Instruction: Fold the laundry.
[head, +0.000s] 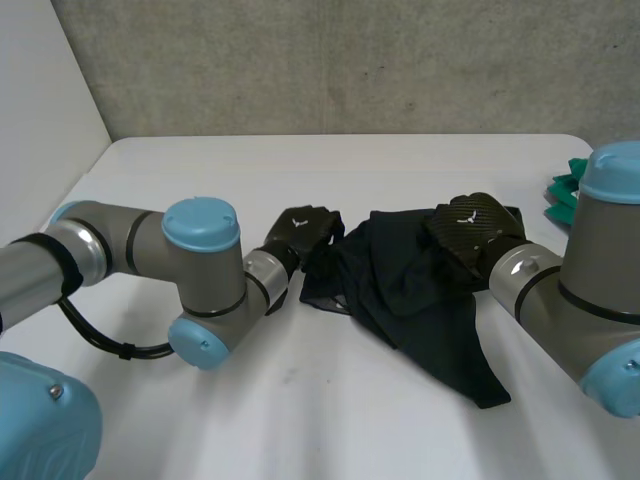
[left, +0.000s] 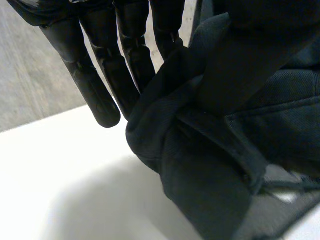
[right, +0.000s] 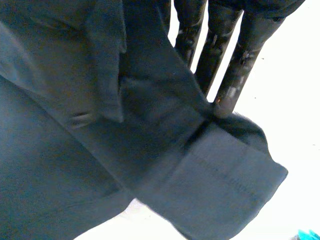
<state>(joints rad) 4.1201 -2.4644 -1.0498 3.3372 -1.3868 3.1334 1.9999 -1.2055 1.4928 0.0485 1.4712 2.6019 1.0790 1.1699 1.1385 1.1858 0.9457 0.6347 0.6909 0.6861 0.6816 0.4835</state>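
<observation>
A dark crumpled garment (head: 410, 290) lies on the white table (head: 300, 410) between my arms. My left hand (head: 300, 228) is at the garment's left edge. In the left wrist view its fingers (left: 100, 90) run nearly straight, and a bunched fold of the garment (left: 210, 160) is gripped against them. My right hand (head: 472, 225) rests on the garment's upper right part. In the right wrist view its fingers (right: 235, 70) lie behind a hemmed fold of the garment (right: 100, 150), which runs up along the palm.
A green cloth (head: 565, 190) lies at the table's right edge, beyond my right arm. The grey wall stands behind the table. Bare tabletop stretches in front of the garment and to its far left.
</observation>
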